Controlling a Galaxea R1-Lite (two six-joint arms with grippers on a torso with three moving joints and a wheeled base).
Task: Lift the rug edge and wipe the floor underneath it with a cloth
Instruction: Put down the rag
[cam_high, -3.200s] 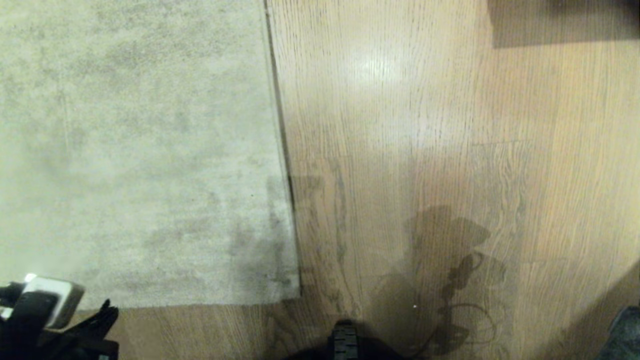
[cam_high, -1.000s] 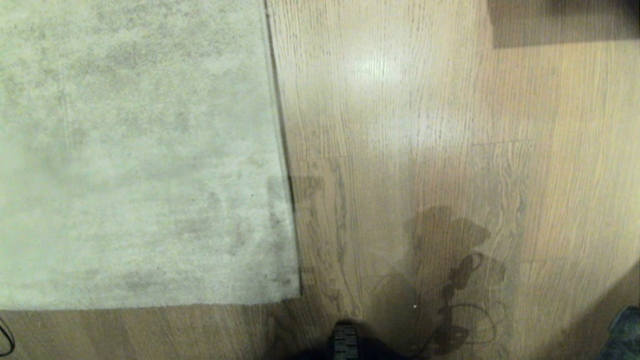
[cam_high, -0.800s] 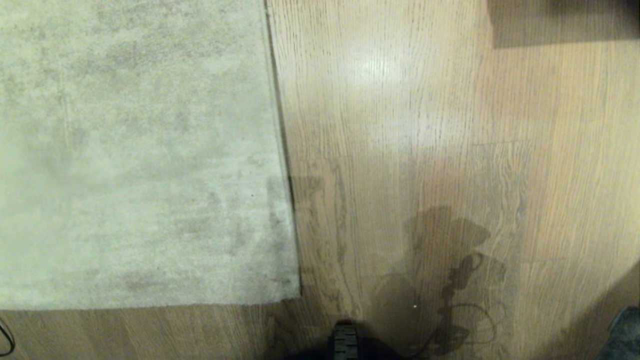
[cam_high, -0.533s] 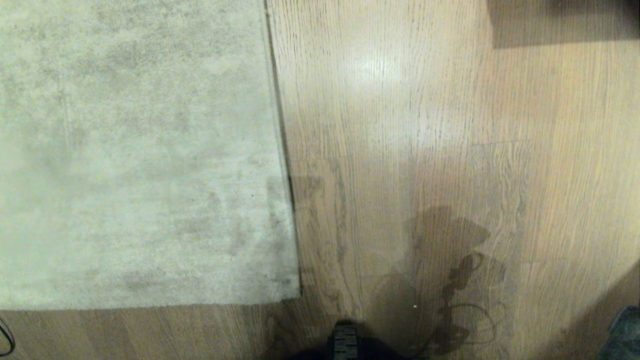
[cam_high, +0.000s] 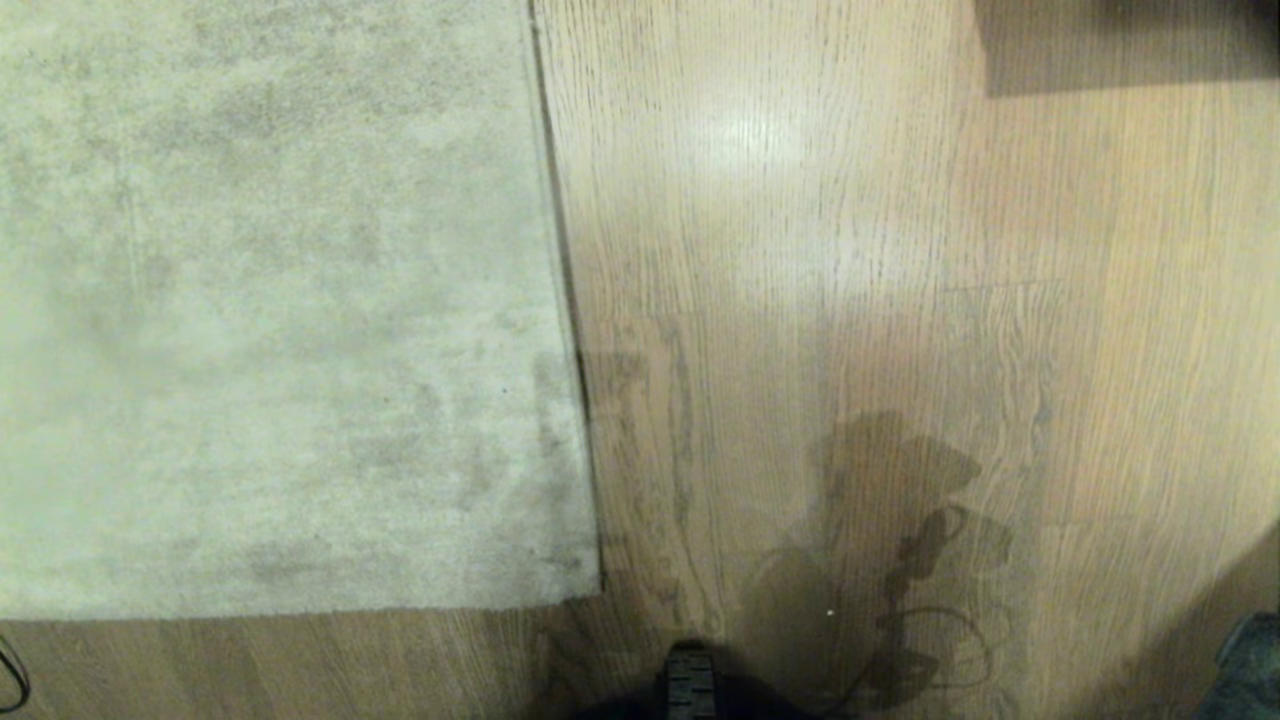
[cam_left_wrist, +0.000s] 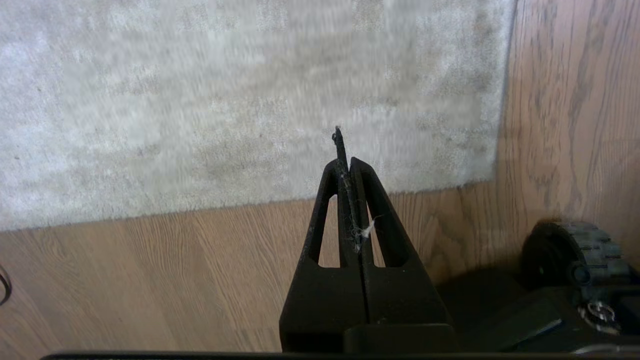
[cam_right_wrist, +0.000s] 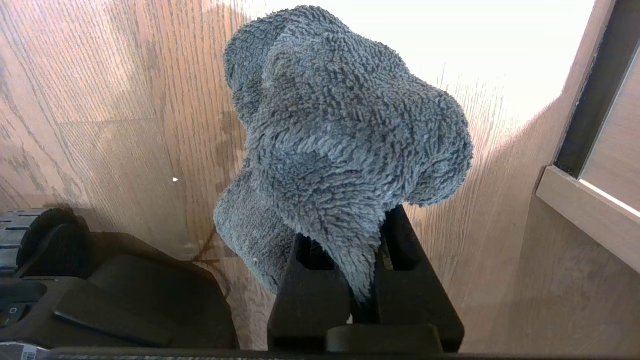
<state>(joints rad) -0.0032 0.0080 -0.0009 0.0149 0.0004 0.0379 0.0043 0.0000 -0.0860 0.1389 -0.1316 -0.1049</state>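
The rug (cam_high: 280, 300) lies flat at the left of the head view, and the rug edge (cam_high: 570, 330) runs straight down to a corner (cam_high: 596, 592) near my base. The oak-look floor (cam_high: 850, 250) fills the right. Neither gripper shows in the head view. In the left wrist view my left gripper (cam_left_wrist: 345, 161) is shut and empty, with lint on its fingers (cam_left_wrist: 360, 200), hanging over the rug just past its near edge (cam_left_wrist: 225, 202). My right gripper (cam_right_wrist: 350, 240) is shut on the dark grey fluffy cloth (cam_right_wrist: 340, 140), which bunches over its fingertips above the floor (cam_right_wrist: 115, 100).
My base's black wheel (cam_high: 690, 685) sits at the bottom centre, also visible as a wheel (cam_left_wrist: 575, 250) beside the rug corner. A dark furniture base (cam_high: 1130, 45) stands at the far right. A wooden frame (cam_right_wrist: 590, 210) is beside the right gripper. A thin cable (cam_high: 10, 675) lies at the left edge.
About three seconds ago the left gripper showed at the head view's bottom left over the rug's near edge; it has since drawn back out of that view. Nothing has moved in the last second.
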